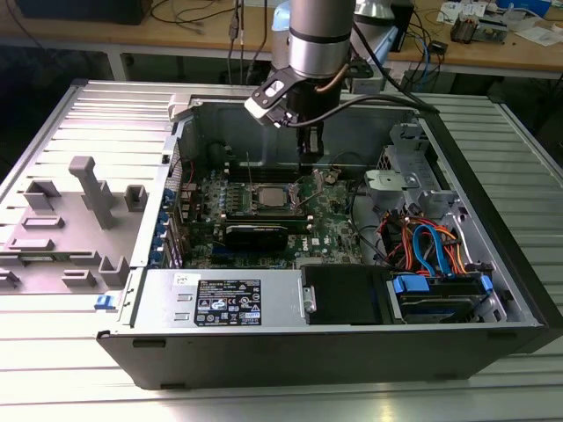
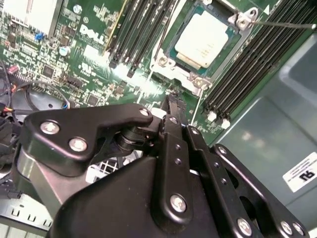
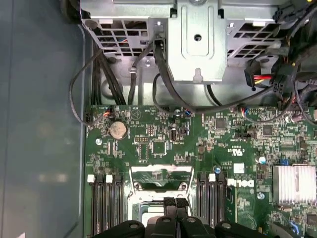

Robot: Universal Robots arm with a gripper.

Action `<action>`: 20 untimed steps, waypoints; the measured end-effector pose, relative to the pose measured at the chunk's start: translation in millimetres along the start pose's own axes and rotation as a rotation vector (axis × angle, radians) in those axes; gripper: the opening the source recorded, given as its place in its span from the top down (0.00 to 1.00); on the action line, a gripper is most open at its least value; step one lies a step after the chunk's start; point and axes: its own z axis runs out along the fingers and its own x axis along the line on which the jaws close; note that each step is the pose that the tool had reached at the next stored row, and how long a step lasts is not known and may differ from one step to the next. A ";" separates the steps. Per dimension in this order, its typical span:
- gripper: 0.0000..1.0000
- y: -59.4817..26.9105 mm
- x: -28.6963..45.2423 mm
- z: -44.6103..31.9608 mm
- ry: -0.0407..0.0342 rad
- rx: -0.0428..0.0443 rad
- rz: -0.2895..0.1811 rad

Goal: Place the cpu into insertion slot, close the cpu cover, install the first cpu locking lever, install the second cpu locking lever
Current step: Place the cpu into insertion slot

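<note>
Hovering low over the green motherboard (image 1: 264, 230), the tool (image 1: 308, 148) hangs just beside the insertion slot (image 2: 169, 48), its fingertips (image 3: 169, 202) pressed together, and I can see nothing pinched between them. And look inside the slot: the cpu (image 2: 203, 38) is already lying flat in it, silvery top up, square to the rim. The cpu cover (image 3: 161, 169) looks swung up off the slot, with green board showing through its cut-out centre, so by my reading it is not closed yet. A thin wire locking lever (image 2: 285, 24) pokes out from the slot's corner, free and unlatched as far as I can judge. Now, handling. That chip should be light, stiff and flat, but delicate underneath, so its bare edges are the only safe hold, never the face. The cover is thin sheet metal on a hinge, stiff enough to push; I'd say its free edge, away from the hinge, is the place to press. The lever is springy wire, likely to flick back, best taken at its bent end. As for writing: white lettering (image 3: 238, 183) is printed on the board beside the slot, a white sticker (image 2: 302, 174) sits on the case wall beyond it, and a black-and-white label (image 1: 227, 303) covers the power supply box well away from the slot. I leave all that print unread.
</note>
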 end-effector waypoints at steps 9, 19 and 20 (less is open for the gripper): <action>0.89 14.1 0.1 0.6 0.0015 0.0114 -0.037; 0.89 48.3 4.7 5.8 0.0013 0.0131 -0.044; 0.89 49.5 6.0 7.4 0.0014 0.0131 -0.045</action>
